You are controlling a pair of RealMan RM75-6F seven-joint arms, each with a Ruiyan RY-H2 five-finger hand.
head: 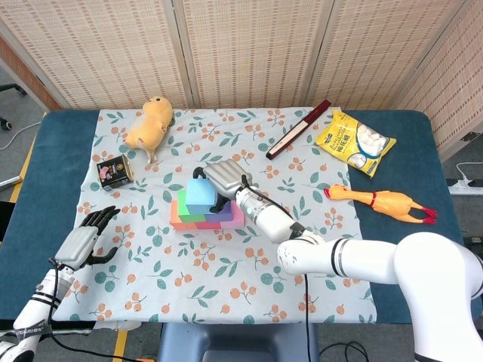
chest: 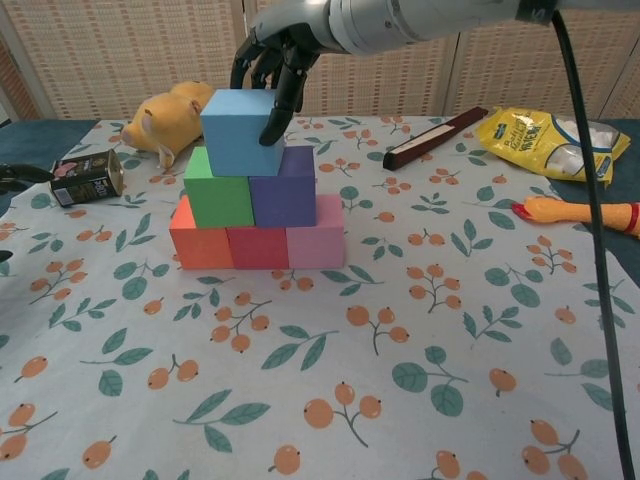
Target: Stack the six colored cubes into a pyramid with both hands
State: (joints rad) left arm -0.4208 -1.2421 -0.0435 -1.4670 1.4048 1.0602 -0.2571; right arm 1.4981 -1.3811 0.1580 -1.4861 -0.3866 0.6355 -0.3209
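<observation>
The cubes stand as a pyramid on the floral cloth. An orange cube (chest: 200, 245), a red cube (chest: 257, 247) and a pink cube (chest: 315, 245) form the bottom row. A green cube (chest: 217, 190) and a purple cube (chest: 283, 190) sit on them. On top is the light blue cube (chest: 238, 130) (head: 200, 197). My right hand (chest: 275, 50) (head: 224, 179) reaches over it from behind and grips its back and near face. My left hand (head: 84, 240) lies open at the table's near left, away from the stack.
A yellow plush toy (head: 149, 123) and a small can (head: 115, 171) lie left of the stack. A long dark red box (head: 298, 129), a yellow snack bag (head: 355, 142) and a rubber chicken (head: 381, 200) lie to the right.
</observation>
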